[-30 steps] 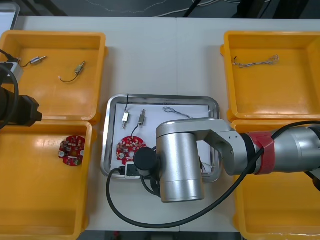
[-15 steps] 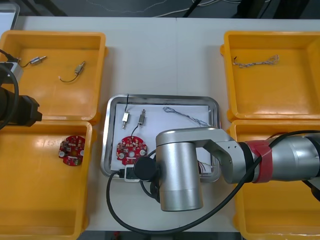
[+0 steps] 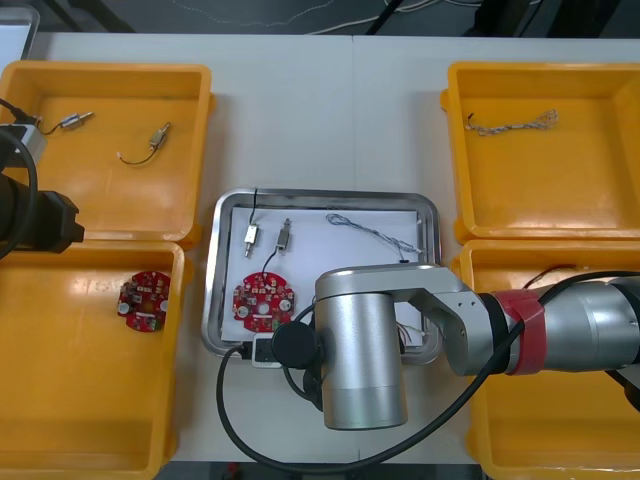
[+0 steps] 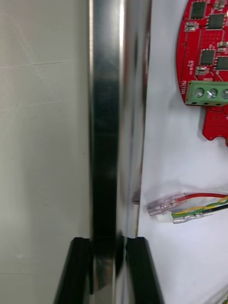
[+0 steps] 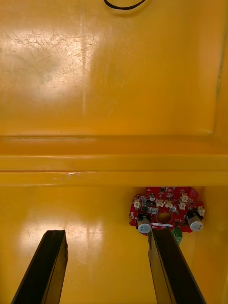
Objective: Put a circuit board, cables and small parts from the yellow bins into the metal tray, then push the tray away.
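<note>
The light table (image 3: 300,110) carried four yellow bins (image 3: 105,75), two at each side, with the metal tray (image 3: 325,196) between them. The right arm (image 3: 360,350) reached across the tray's near edge, and the left arm (image 3: 30,215) sat parked over the left-hand bins.

In the right wrist view the right gripper (image 4: 108,242) straddled the tray's near rim (image 4: 105,118), one black finger outside on the table and one inside on the white liner. The jaws looked clenched on that rim, though how firmly the pads pressed it was hard to tell. The left gripper (image 5: 107,232) hung released above the near left bin, its fingers standing wide apart with a spare board (image 5: 166,213) beyond them.

Loading seemed done. The tray held a red circuit board (image 3: 262,300) near its front left corner, a twisted blue and white cable (image 3: 375,232) along the far right, a red and yellow cable (image 4: 199,204) just inside the rim near the right gripper, and two small metal parts (image 3: 252,238) on black leads at the far left. By my reading only the push was left, and the tray had not yet gone: it lay level with the gap between the bins, well short of the table's far edge
</note>
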`<action>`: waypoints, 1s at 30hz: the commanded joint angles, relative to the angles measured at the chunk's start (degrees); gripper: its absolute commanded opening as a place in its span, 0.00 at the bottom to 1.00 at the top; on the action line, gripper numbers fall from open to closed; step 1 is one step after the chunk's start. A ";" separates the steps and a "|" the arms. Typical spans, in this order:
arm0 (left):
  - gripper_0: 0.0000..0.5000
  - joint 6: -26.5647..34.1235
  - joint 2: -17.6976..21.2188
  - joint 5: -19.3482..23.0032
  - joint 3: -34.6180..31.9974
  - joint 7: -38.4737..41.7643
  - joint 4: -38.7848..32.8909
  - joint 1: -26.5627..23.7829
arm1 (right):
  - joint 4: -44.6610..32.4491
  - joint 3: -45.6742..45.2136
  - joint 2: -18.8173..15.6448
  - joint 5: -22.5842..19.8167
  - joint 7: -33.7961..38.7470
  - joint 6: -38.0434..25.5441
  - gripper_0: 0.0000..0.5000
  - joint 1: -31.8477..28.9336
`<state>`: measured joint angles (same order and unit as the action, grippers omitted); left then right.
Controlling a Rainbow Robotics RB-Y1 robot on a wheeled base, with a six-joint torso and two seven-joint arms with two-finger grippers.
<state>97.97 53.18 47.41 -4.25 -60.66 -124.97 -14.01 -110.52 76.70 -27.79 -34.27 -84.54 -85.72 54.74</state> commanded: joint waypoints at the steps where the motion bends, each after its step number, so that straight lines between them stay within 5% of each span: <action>1: 1.00 0.38 2.10 -0.56 -1.81 -0.86 -1.50 1.01 | -0.31 0.82 1.51 0.61 -2.47 0.29 0.05 -0.60; 30: 1.00 0.38 2.10 -0.56 -1.81 -0.86 -1.50 1.01 | 4.44 0.82 -2.27 0.96 -2.56 3.46 0.00 10.39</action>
<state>97.97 53.18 47.40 -4.25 -60.66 -124.97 -14.01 -107.56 76.76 -29.02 -33.77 -84.54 -83.35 61.63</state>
